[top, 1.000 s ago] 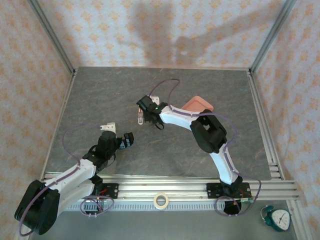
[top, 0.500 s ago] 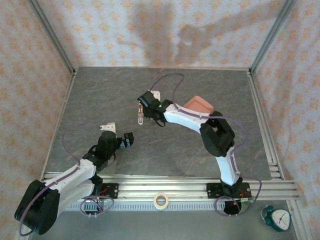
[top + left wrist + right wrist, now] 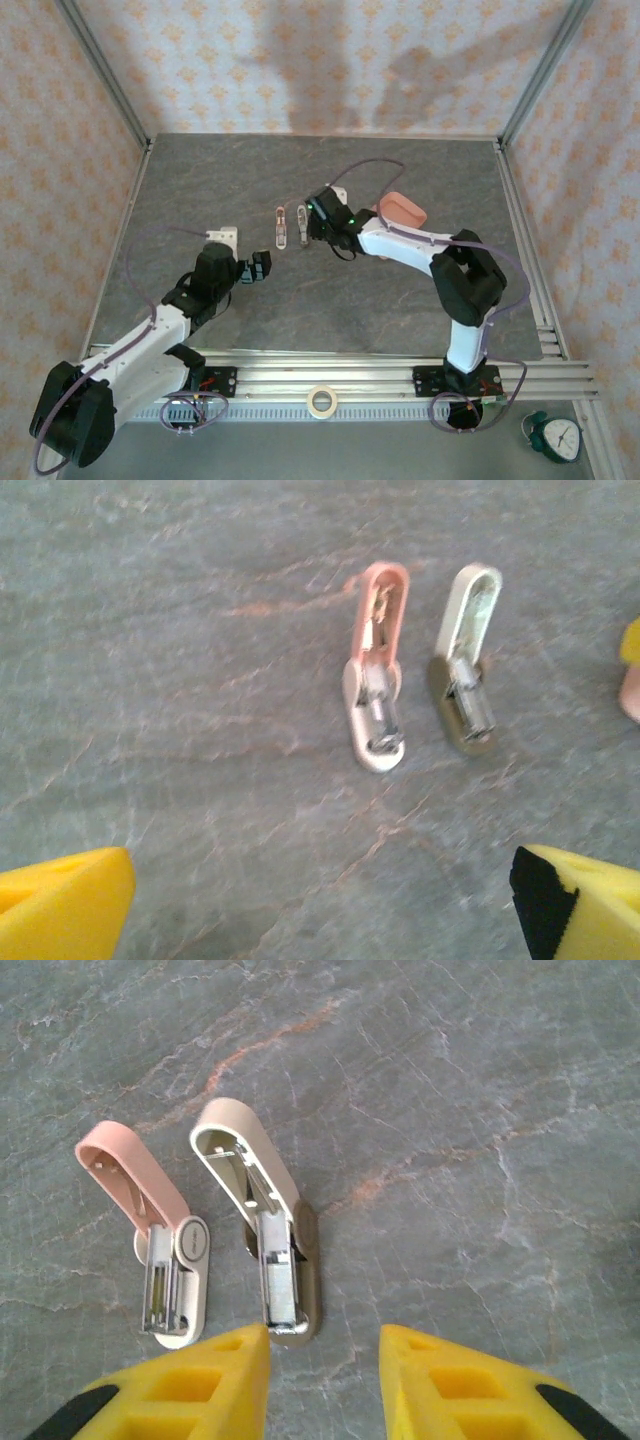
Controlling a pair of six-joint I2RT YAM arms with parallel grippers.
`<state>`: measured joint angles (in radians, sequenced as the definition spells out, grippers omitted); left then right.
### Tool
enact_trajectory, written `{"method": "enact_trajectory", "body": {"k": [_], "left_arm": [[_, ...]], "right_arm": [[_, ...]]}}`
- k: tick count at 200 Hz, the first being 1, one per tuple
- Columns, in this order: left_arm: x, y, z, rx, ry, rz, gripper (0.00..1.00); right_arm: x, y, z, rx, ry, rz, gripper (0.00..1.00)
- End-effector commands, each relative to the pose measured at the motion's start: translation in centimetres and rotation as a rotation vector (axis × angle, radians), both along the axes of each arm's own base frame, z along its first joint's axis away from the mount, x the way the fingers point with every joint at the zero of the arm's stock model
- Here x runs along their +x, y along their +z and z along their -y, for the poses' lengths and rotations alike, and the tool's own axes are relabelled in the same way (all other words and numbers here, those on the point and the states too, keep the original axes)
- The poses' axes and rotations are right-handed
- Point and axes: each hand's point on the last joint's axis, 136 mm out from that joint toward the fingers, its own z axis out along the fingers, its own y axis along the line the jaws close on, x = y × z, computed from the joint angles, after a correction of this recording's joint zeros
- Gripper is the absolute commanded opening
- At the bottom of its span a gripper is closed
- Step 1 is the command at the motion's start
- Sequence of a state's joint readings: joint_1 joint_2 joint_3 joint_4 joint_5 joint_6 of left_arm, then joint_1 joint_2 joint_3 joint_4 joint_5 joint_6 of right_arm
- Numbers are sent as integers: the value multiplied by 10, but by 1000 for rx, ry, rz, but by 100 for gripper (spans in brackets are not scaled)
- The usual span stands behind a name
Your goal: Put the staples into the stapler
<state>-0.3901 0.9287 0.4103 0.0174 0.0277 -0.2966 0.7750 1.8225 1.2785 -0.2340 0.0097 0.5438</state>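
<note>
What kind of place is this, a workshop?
Probably a lab test cell for robots: a left arm and right arm bolted to an aluminium rail, patterned backdrop walls enclosing the table, and a pink stapler and beige stapler laid open.

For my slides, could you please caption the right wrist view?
Pink stapler and beige stapler lie opened, side by side, before right gripper.

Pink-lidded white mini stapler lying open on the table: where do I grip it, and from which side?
Take the pink-and-white mini stapler by its white base half, straight from above, fingers across the narrow width. It lies flat and opened out, metal channel up, so only the base's long sides offer a pinch. The beige stapler lies close alongside; that gap looks tight.
</note>
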Motion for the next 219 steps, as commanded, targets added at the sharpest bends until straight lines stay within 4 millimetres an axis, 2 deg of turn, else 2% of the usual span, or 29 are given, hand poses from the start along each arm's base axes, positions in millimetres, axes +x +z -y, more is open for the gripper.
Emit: {"method": "enact_trajectory", "body": {"k": [1,49,101,143,167,180,186,219], "left_arm": [[4,10,11,20,-71,-44,97],[38,41,42,10,-169,-96,94],[82,46,75,59,-284,-215,89],[111,41,102,130,-444,-305,84],[122,24,112,186,-533,-391,83],[131,24,117,207,-564,-412,82],[135,14,120,214,-581,-442,82],[158,2,130,262,-647,-468,81]], "right_arm": [[-1,23,3,117,-36,53,34],[-15,10,19,208,-55,19,35],[-29,-2,22,263,-34,-27,36],[-37,-14,22,302,-35,-58,36],[-41,-17,26,291,-37,-61,36],[-43,-18,30,280,-41,-61,36],[-44,-20,32,273,-42,-62,36],[-48,-26,38,239,-41,-70,36]]}}
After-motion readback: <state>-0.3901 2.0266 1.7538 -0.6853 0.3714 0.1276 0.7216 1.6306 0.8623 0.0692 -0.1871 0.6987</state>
